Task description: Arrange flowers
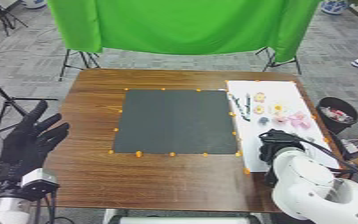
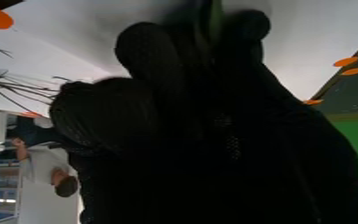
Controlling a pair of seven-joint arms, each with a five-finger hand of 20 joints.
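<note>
Stem (image 2: 214,19) is pinched by right robot hand (image 1: 282,141) over white sheet (image 1: 282,90) in apparent pick-up.
Flowers (image 1: 298,119) are laid at desk's (image 1: 87,115) right; transfer to dark mat (image 1: 175,120) is likely needed next.

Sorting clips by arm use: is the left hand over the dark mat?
No, in the head view the left hand is off to the left of the dark mat.

My right hand (image 1: 279,141) is gloved black, by a green stem (image 2: 215,21). Right of the charcoal mat (image 1: 175,121): white sheet (image 1: 275,86), pink flower (image 1: 299,119). Around it: brown, wood-grained table (image 1: 87,172), orange dots (image 1: 139,154).
</note>
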